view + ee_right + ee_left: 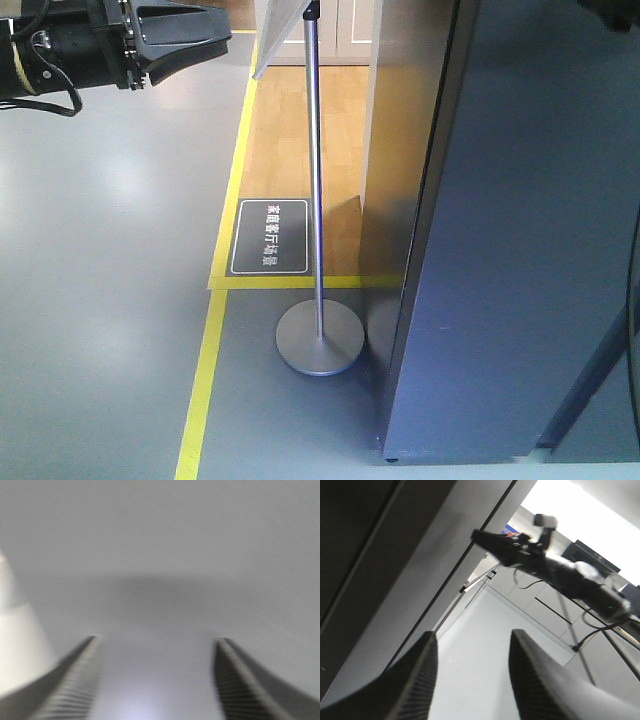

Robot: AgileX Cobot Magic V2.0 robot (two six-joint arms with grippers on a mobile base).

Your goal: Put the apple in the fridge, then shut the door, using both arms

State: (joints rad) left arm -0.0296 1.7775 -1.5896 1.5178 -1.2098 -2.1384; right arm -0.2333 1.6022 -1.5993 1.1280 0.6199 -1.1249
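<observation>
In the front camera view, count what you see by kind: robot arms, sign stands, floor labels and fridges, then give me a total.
Robot arm: 1
Sign stand: 1
Floor label: 1
Fridge: 1
Total: 4

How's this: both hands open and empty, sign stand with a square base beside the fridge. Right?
One thing is off: the sign stand's base is round, not square, as the exterior front-facing view shows. The rest holds. The left hand and right hand are open with nothing between the fingers in the wrist views, and the stand is beside the fridge.
</observation>
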